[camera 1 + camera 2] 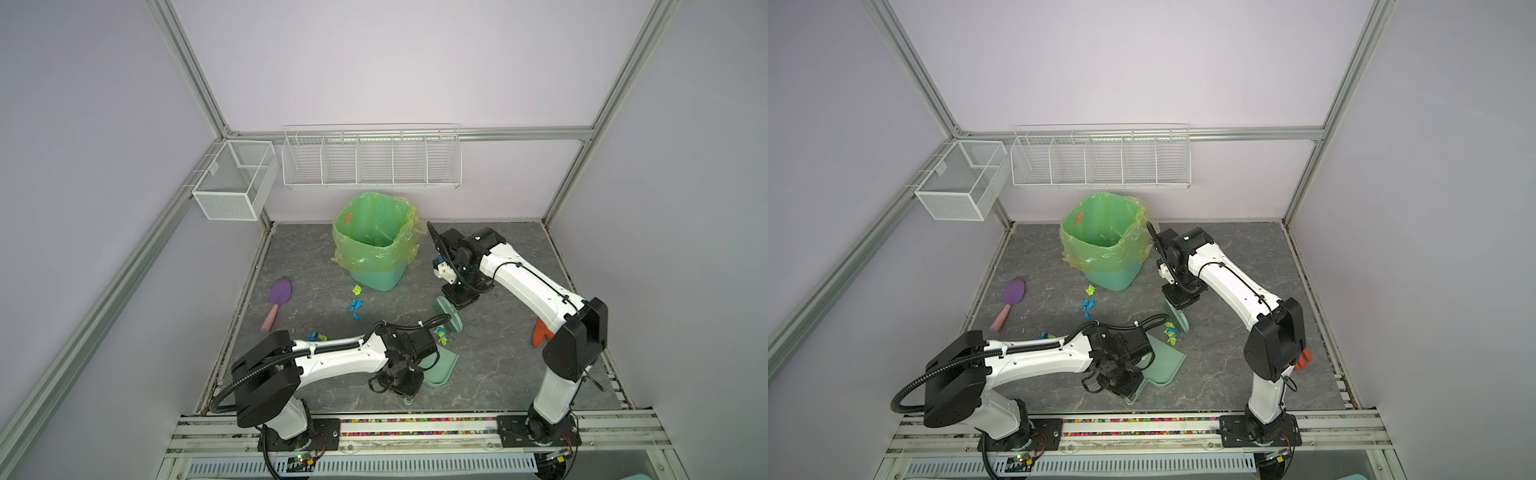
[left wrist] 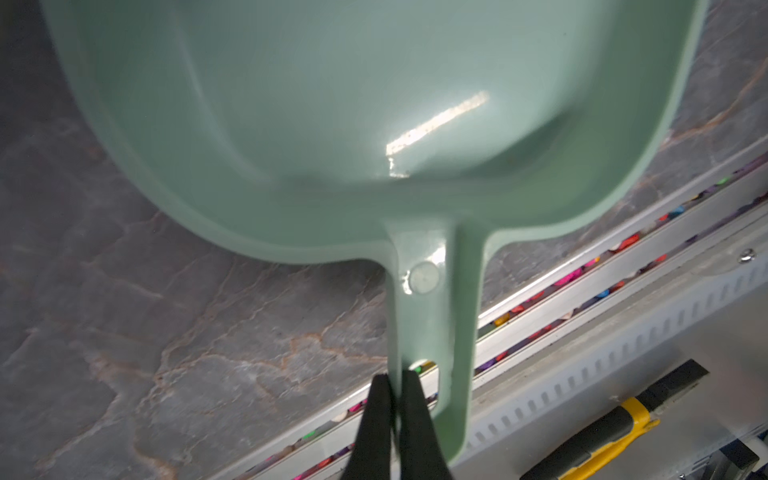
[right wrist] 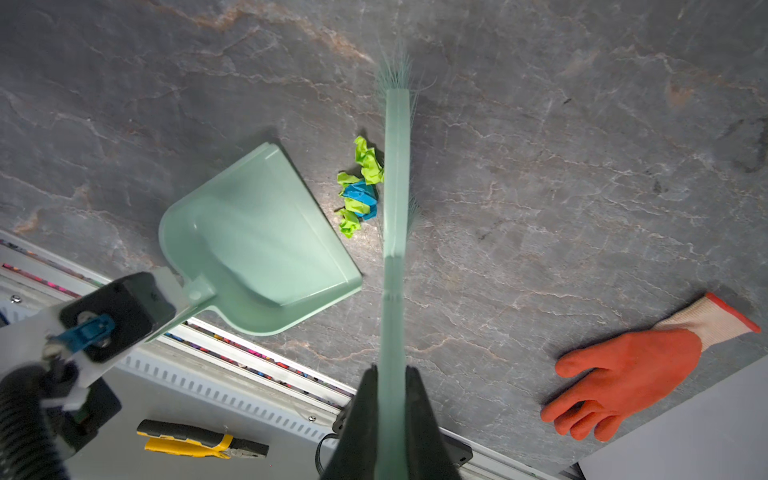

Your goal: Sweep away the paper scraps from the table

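We had a bin (image 1: 376, 249), purple scoop (image 1: 279, 296) and orange glove (image 3: 623, 374) around us. On the table (image 3: 561, 124), paper scraps (image 3: 359, 195) sat between dustpan (image 3: 257, 245) and brush (image 3: 395, 174). Our left gripper (image 2: 395, 380) pinched the dustpan's handle and our right gripper (image 3: 392, 372) the brush's, both arms bent low.

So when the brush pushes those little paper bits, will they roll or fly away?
Probably they'll tumble more than roll: the scraps are crumpled and lumpy, not round. They look tiny beside the brush, so likely very light and easy to flick past the dustpan. The table looks smooth, so they should slide easily.
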### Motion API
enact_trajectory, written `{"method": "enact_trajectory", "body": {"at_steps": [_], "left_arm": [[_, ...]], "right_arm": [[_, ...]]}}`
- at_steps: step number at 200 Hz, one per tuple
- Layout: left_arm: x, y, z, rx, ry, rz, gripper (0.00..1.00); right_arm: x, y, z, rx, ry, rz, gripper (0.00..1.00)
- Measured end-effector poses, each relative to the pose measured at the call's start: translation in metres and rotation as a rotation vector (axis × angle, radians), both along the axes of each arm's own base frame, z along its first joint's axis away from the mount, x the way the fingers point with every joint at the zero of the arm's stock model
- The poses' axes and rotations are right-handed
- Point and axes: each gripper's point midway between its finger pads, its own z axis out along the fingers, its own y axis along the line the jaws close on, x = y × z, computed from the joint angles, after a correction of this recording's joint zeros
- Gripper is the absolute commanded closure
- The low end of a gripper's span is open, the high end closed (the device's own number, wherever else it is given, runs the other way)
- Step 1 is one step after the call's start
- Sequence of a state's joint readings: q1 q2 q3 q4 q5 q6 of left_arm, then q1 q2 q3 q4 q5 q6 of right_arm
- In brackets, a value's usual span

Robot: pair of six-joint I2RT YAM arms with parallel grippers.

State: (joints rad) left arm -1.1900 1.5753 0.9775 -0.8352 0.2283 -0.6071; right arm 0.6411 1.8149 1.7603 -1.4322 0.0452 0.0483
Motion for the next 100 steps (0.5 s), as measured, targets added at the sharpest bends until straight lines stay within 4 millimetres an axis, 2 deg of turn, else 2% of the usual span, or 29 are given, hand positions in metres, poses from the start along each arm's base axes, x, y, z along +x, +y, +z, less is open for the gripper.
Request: {"method": "enact_trajectory", "body": {"at_steps": [47, 79, 100], "left_arm": [[0.011, 0.002, 0.0, -0.009, 0.007, 0.022, 1.0], [0.01, 0.002, -0.003, -0.001, 0.018, 0.017, 1.0], [0.01, 0.002, -0.004, 0.0, 0.019, 0.012, 1.0]], "right_arm": [[-0.036, 0.012, -0.002, 0.061, 0.062, 0.058, 0.93], [-0.061, 0.019, 0.017, 0.173, 0.065, 0.083, 0.93], [-0.069, 0.017, 0.032, 0.224, 0.034, 0.089, 0.93]]}}
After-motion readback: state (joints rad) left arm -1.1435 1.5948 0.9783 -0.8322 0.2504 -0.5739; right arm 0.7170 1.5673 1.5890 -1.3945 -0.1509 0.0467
